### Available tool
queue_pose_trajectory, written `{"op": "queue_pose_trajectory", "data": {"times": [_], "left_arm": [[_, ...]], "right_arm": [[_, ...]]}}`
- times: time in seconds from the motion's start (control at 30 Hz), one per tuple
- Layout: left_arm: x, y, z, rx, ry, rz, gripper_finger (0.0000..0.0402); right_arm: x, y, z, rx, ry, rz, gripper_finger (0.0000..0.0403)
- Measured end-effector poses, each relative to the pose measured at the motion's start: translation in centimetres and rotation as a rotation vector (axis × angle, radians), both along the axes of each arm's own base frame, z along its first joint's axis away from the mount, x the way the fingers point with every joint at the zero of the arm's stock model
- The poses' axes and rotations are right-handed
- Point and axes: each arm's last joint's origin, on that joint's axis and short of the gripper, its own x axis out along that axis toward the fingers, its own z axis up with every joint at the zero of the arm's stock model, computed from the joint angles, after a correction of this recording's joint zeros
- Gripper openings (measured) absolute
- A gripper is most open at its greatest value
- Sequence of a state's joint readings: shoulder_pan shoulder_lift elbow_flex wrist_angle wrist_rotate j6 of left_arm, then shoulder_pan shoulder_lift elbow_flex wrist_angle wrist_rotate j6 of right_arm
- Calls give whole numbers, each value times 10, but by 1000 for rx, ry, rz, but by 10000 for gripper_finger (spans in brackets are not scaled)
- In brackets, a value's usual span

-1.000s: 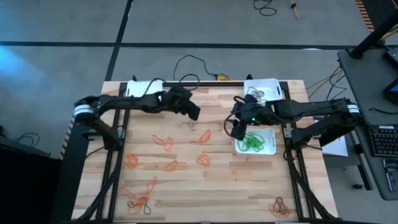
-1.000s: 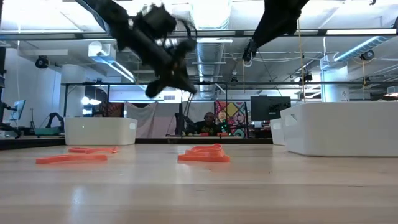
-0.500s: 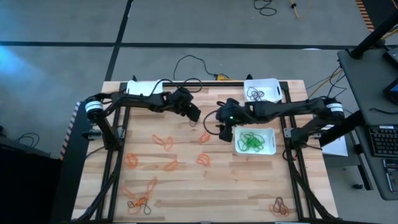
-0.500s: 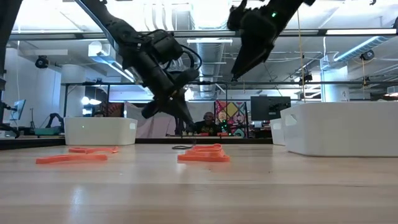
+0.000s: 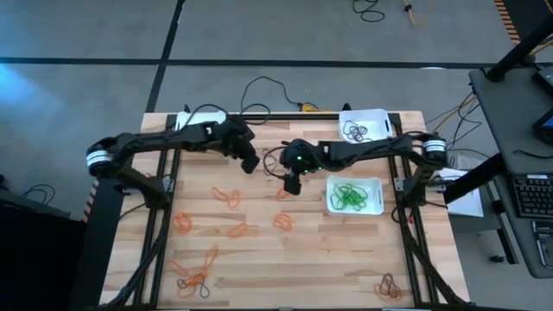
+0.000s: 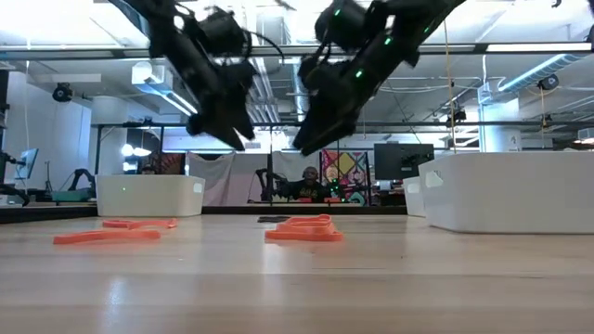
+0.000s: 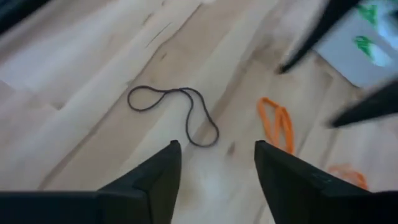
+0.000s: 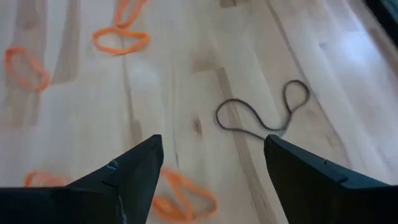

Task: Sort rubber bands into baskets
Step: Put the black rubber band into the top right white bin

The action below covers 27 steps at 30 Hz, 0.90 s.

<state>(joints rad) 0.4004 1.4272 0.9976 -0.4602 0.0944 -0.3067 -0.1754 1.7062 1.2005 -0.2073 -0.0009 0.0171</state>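
Note:
A dark rubber band (image 7: 177, 114) lies loose on the wood between my two grippers, seen also in the right wrist view (image 8: 266, 116). My left gripper (image 5: 252, 164) hangs open above the table, just left of it. My right gripper (image 5: 291, 184) hangs open just right of it, above an orange band (image 5: 283, 192). Several more orange bands (image 5: 227, 197) lie mid-table. One white basket (image 5: 372, 196) holds green bands. Another basket (image 5: 364, 115) at the far right holds dark ones. A third basket (image 5: 200, 121) at the far left is partly hidden under my left arm.
Orange and dark bands lie tangled near the front left (image 5: 197, 275), and a dark one lies at the front right (image 5: 389, 287). Black frame rails (image 5: 164, 216) cross the table along both sides. A black cable (image 5: 263, 86) loops behind the far edge.
My left gripper dipped down to the table by the dark band, then rose and drew back toward the left edge; the band stays flat on the wood. My right gripper has travelled from over the green-band basket toward the table's left and come lower.

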Motion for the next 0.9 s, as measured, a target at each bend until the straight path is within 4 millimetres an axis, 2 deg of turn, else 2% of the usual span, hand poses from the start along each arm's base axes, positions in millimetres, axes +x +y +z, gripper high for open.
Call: {"op": "queue_pose_trajectory", "data": {"times": [0.23, 0.37, 0.53, 0.67, 0.9], "left_arm": [[-32, -18, 37, 57, -84, -39, 208], [-42, -30, 45, 68, -124, -63, 208], [-52, -45, 40, 52, -132, -95, 208], [-56, -54, 30, 26, -127, -101, 208], [-60, -67, 12, -41, -110, -90, 208]], "right_arm": [[26, -22, -35, -26, 54, -4, 275], [31, -39, -48, -22, 84, -23, 277], [38, -55, -63, -47, 116, 68, 292], [47, -66, -79, -26, 133, 66, 301], [59, -73, -90, -1, 212, 103, 282]]}}
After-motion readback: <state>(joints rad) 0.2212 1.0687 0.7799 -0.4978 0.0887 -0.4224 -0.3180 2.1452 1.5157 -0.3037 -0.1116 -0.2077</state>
